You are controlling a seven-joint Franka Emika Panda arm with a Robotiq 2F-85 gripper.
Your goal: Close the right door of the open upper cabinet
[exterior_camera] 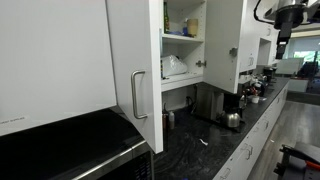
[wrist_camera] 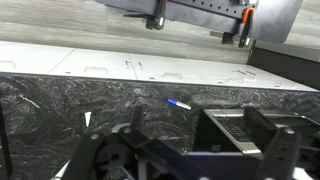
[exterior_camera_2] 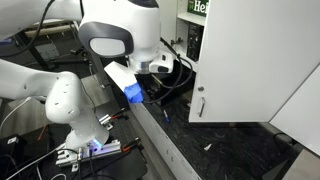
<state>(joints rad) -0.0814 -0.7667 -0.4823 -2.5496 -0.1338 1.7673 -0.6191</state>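
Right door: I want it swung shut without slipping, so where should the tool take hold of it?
Probably by the slim vertical handle near the right door's lower corner, coming at the outer face; the rest is flat, plain panel.

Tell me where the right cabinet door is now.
In an exterior view the right door stands open, just right of the shelves of the upper cabinet, above the dark countertop.

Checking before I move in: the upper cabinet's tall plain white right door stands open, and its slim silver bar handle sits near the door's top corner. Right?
Not quite. The tall plain white right door of the white upper cabinet does stand open, but its slim silver bar handle sits near the door's lower corner, not the top. An exterior view shows this.
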